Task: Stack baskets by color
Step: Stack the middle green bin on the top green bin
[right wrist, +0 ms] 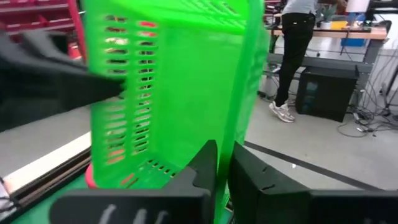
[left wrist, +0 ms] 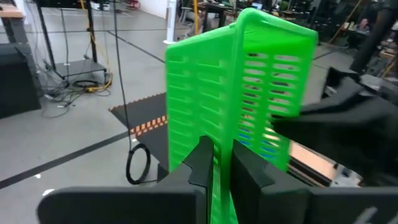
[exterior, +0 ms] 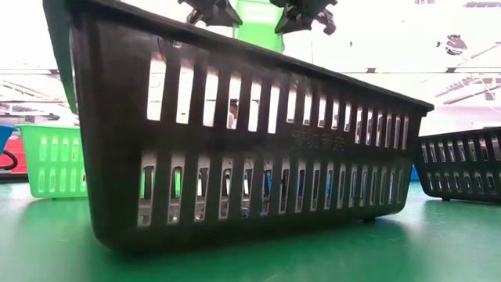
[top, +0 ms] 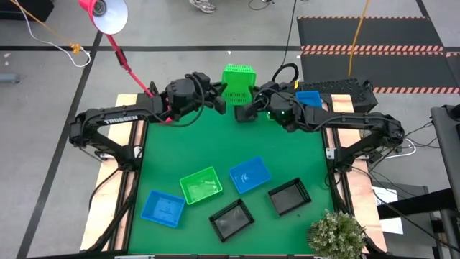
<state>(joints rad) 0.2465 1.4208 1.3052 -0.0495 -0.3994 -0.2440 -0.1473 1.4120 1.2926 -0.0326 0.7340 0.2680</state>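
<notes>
Green basket [top: 238, 83] aloft, left hand [left wrist: 219, 163] and right hand [right wrist: 222, 163] both clamped on its walls

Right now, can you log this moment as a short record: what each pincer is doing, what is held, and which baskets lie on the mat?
held item: green basket, lifted at the mat's far edge, tipped on its side
left pincer: shut on the green basket's wall
right pincer: shut on the same basket's opposite wall
loose on green mat: second green basket, two blue baskets, two black baskets, all apart
another blue basket: behind the right arm
stacks: none visible
</notes>
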